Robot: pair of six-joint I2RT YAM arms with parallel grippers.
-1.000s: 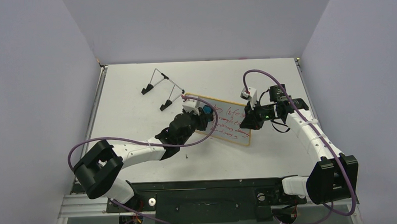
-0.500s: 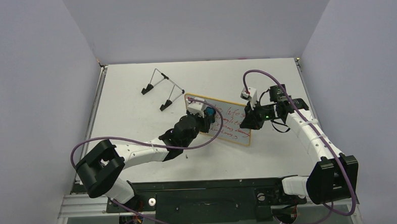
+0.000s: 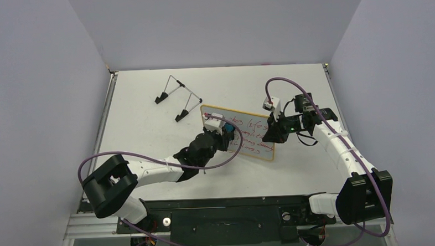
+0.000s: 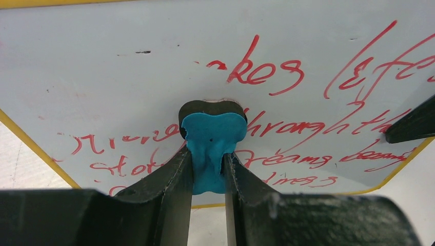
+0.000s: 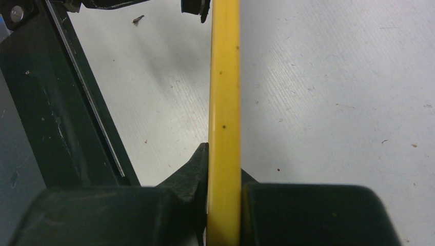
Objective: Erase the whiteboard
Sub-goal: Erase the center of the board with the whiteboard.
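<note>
A white table [image 3: 138, 132] walled in pale lilac holds the scene. Beyond the left gripper [image 4: 209, 163], off to its left, stands a thin wire stand [image 3: 176, 97]. That gripper's jaws pinch a blue eraser [image 4: 213, 136], whose black face presses on the whiteboard [image 4: 128, 72] directly ahead, among red handwriting. The board sits between the two grippers. The right gripper [image 5: 224, 169] is clamped tight on the yellow rim of its right edge.
</note>
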